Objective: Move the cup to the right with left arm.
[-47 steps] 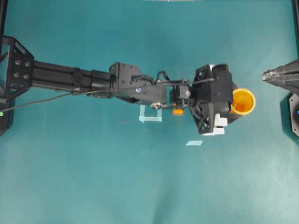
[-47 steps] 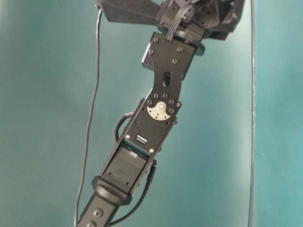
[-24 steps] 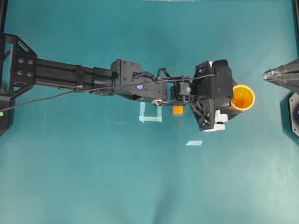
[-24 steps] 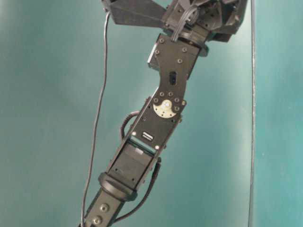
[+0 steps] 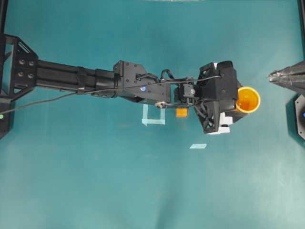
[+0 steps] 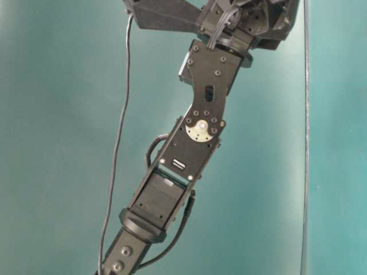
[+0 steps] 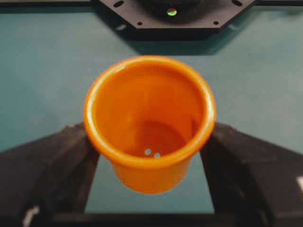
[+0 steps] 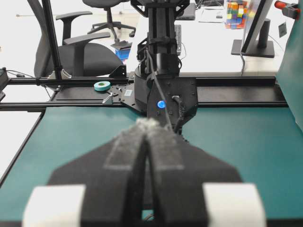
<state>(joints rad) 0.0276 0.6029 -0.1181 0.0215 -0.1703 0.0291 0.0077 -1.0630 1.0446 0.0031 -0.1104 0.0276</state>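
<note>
We find the cup (image 5: 248, 99) held up above the tabletop (image 5: 95, 181), right of the small orange cube (image 5: 181, 112) and well short of the right hand (image 5: 272, 76). The left arm (image 5: 95, 83) lies stretched across the tabletop, its left hand (image 7: 150, 156) set around the cup. In the wrist view each finger (image 7: 52, 165) stands against the cup's wall below the rim, one on either side: clamped on the cup. The cube sits just beside the wrist, near a tape outline (image 5: 153, 116). We note the right hand's fingers pressed together, holding nothing.
</note>
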